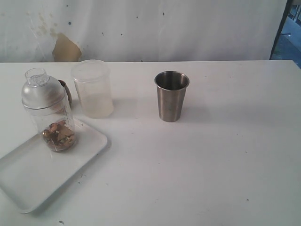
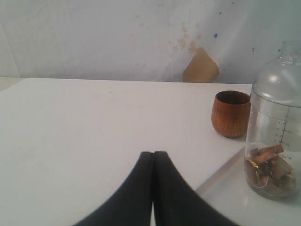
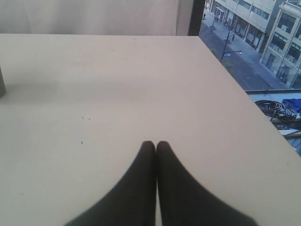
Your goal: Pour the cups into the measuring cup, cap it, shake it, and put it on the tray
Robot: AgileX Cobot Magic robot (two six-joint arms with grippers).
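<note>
The clear measuring cup (image 1: 49, 113) (image 2: 275, 136) stands upright on the white tray (image 1: 33, 181) (image 2: 225, 197), capped with a domed lid, brown pieces in its bottom. Behind it the brown wood-grain cup (image 1: 66, 92) (image 2: 231, 113) sits on the table, mostly hidden in the exterior view. The steel tumbler (image 1: 171, 95) stands alone mid-table; only a sliver of it (image 3: 2, 82) shows in the right wrist view. My left gripper (image 2: 154, 153) is shut and empty, well short of the tray. My right gripper (image 3: 155, 142) is shut and empty above bare table. Neither gripper appears in the exterior view.
A frosted translucent plastic container (image 1: 92, 88) stands beside the measuring cup, just beyond the tray's far corner. A stained white wall (image 1: 141, 28) runs behind the table. The table's right edge (image 3: 244, 89) drops off beside a window.
</note>
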